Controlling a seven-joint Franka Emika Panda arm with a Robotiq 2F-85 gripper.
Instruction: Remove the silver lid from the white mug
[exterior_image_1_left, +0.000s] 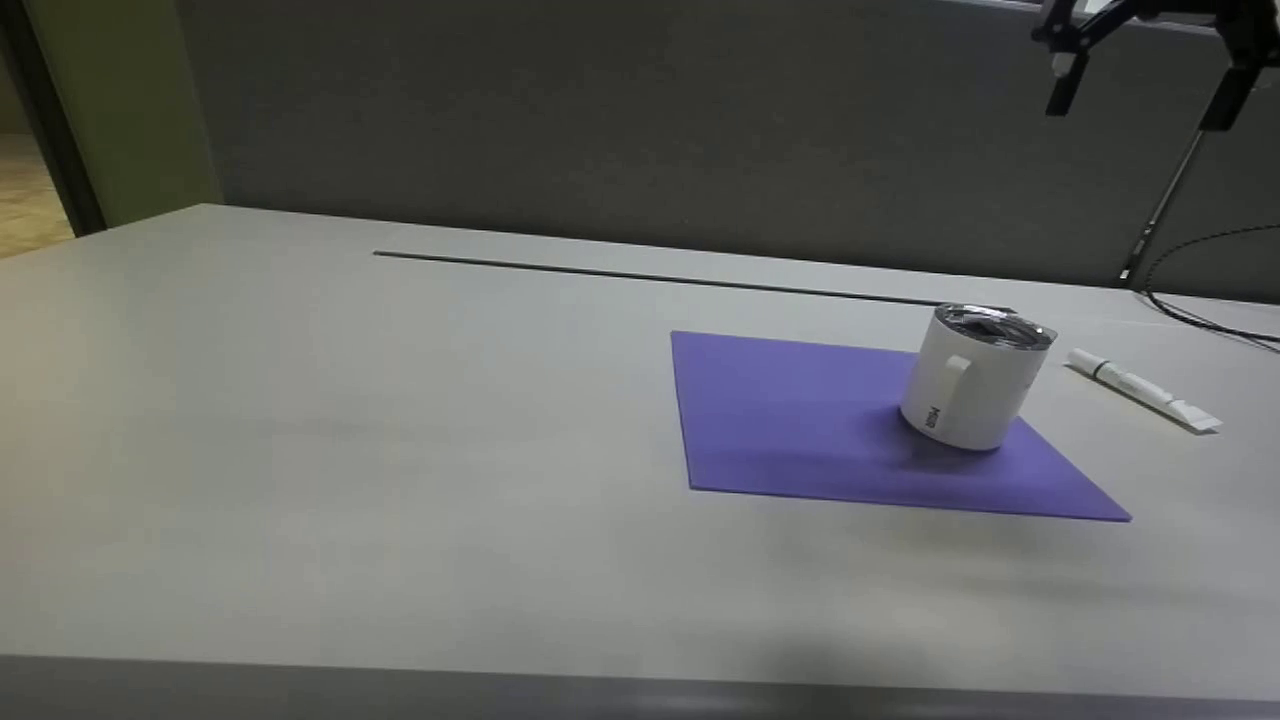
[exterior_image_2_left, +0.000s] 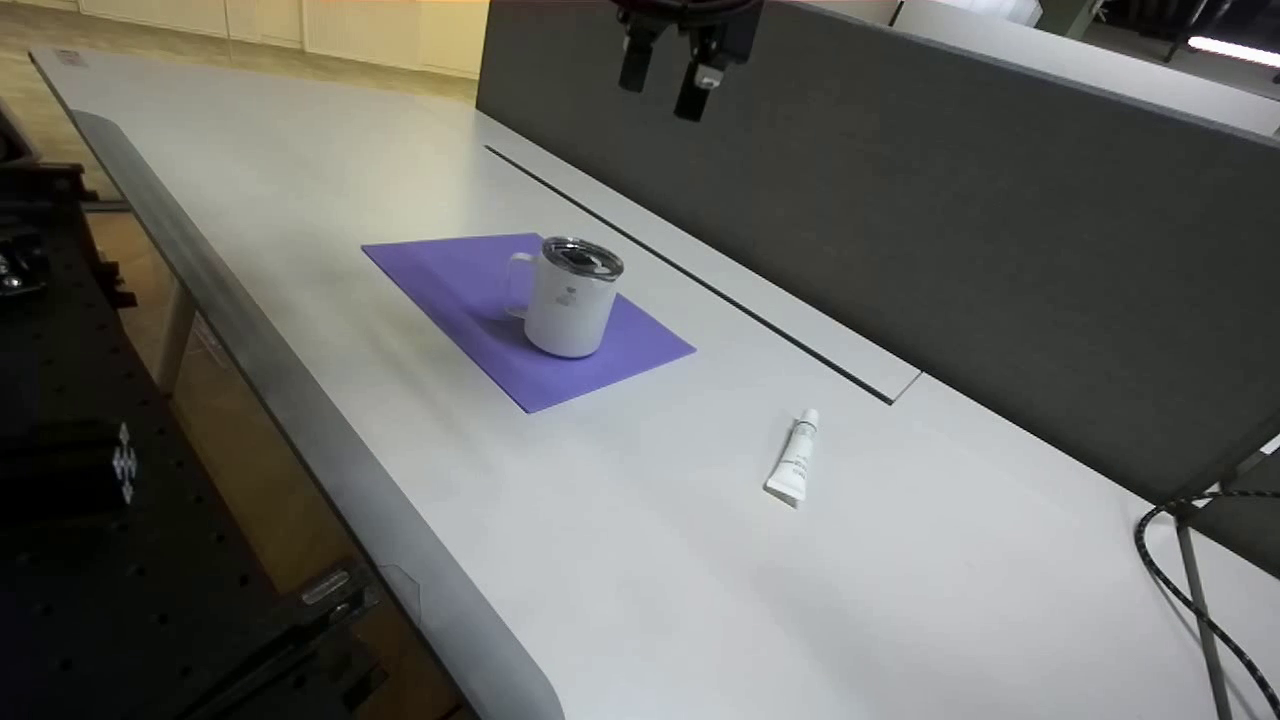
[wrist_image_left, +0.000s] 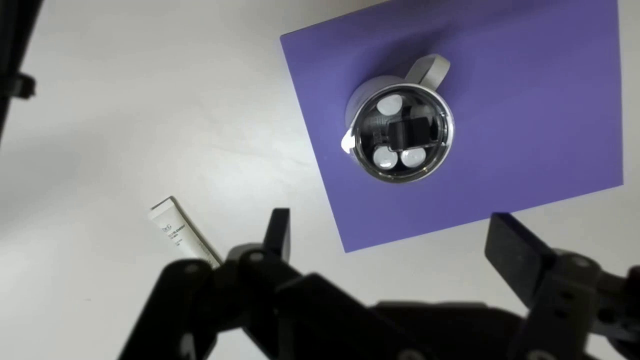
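Note:
The white mug stands upright on a purple mat in both exterior views (exterior_image_1_left: 975, 405) (exterior_image_2_left: 562, 315) and in the wrist view (wrist_image_left: 361, 95). The lid, round and shiny with a dark see-through centre, sits on the mug's rim in both exterior views (exterior_image_1_left: 995, 326) (exterior_image_2_left: 582, 258) and in the wrist view (wrist_image_left: 409, 133). The mug's handle (wrist_image_left: 429, 71) points to the upper right in the wrist view. My gripper is open and empty, high above the table in both exterior views (exterior_image_1_left: 1137, 118) (exterior_image_2_left: 660, 100). In the wrist view its spread fingers (wrist_image_left: 390, 217) are below the mug, touching nothing.
The purple mat (exterior_image_1_left: 780, 420) lies flat on the white table (exterior_image_1_left: 350, 450). A white tube (exterior_image_2_left: 795, 462) lies beside the mat; it also shows in the wrist view (wrist_image_left: 182, 232). A dark partition (exterior_image_2_left: 950, 250) stands along the table's back. A black cable (exterior_image_2_left: 1143, 545) lies near the partition.

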